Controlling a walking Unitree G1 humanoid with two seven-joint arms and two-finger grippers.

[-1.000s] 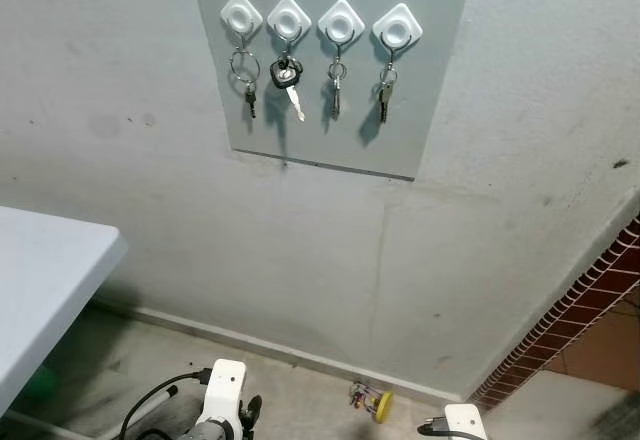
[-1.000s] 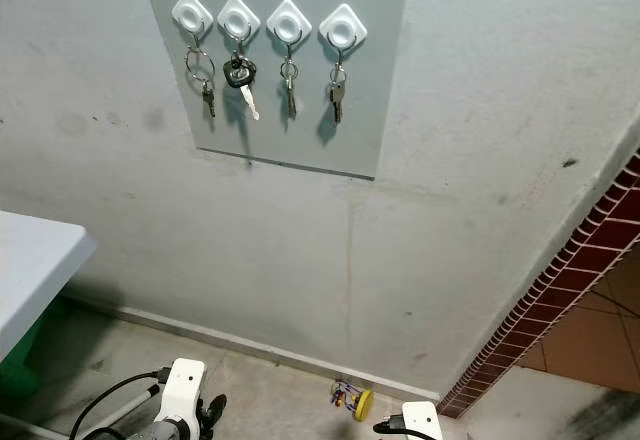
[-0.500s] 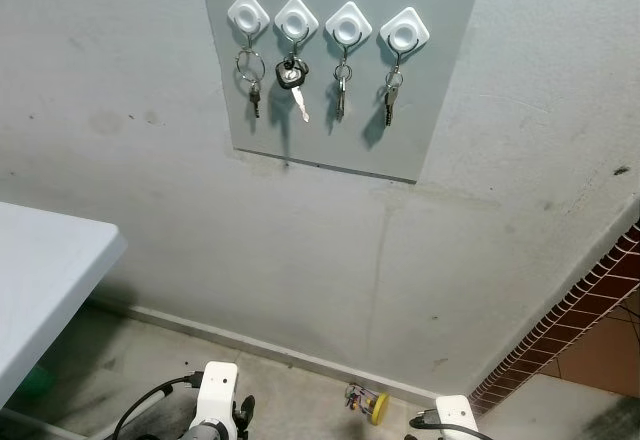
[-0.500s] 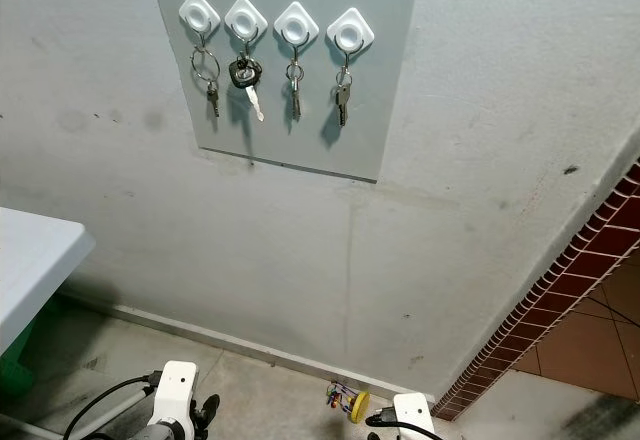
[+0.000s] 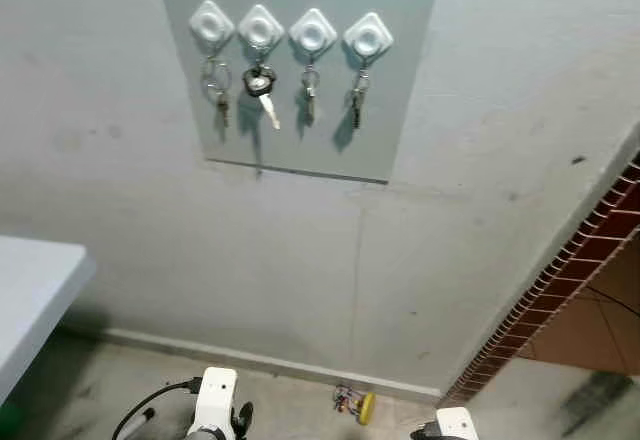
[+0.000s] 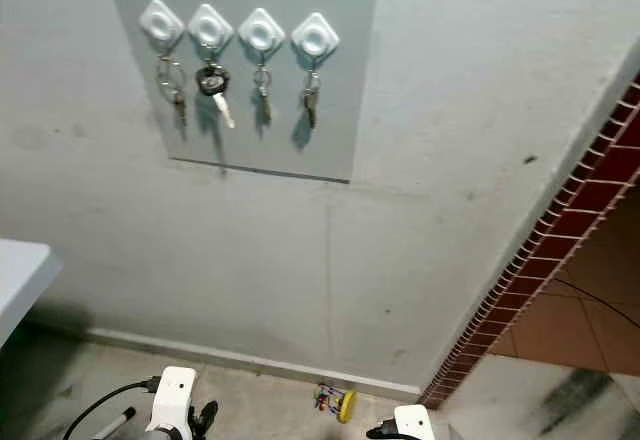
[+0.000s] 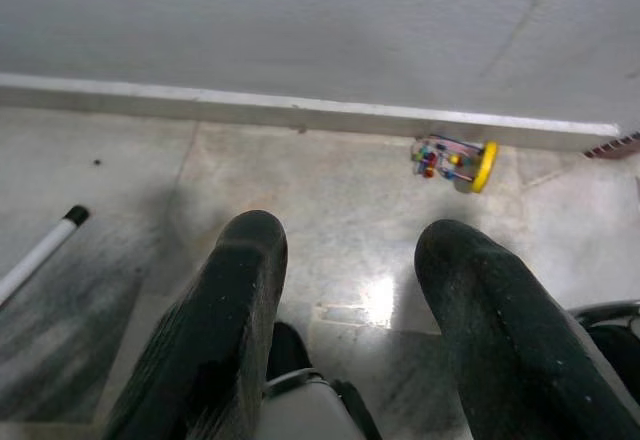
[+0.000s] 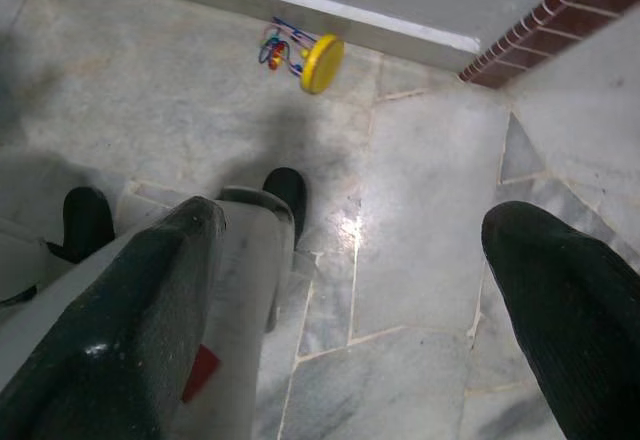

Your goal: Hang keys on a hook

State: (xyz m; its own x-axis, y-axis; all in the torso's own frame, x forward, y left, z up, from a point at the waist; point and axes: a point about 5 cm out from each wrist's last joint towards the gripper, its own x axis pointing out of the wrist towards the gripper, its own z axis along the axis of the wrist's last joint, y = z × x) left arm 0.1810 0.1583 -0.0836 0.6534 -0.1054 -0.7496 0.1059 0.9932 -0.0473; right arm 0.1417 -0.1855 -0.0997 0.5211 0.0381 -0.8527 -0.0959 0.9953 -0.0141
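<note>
Already hung: four hooks, four key sets

Now seen slightly further right than half a second back: bench (image 5: 35, 285) corner slimmer at the left edge, more brick edging (image 5: 560, 280) at the right. Camera shift only; nothing on the wall moved.

Left to right on the grey panel (image 5: 400, 110): ring with small key (image 5: 216, 88), black-headed key (image 5: 262, 88), third key (image 5: 310, 95), fourth key (image 5: 356, 100), each dangling from its own white hook (image 5: 211, 24). No free hook left.

Down low, left pincer (image 7: 350, 290) hanging idle over the floor, fingers apart, nothing held. Yellow toy (image 5: 356, 404) on the floor by the skirting. Right pincer (image 8: 350, 290) likewise spread wide and empty.

Likely reading: hanging finished, with only backing away left.
</note>
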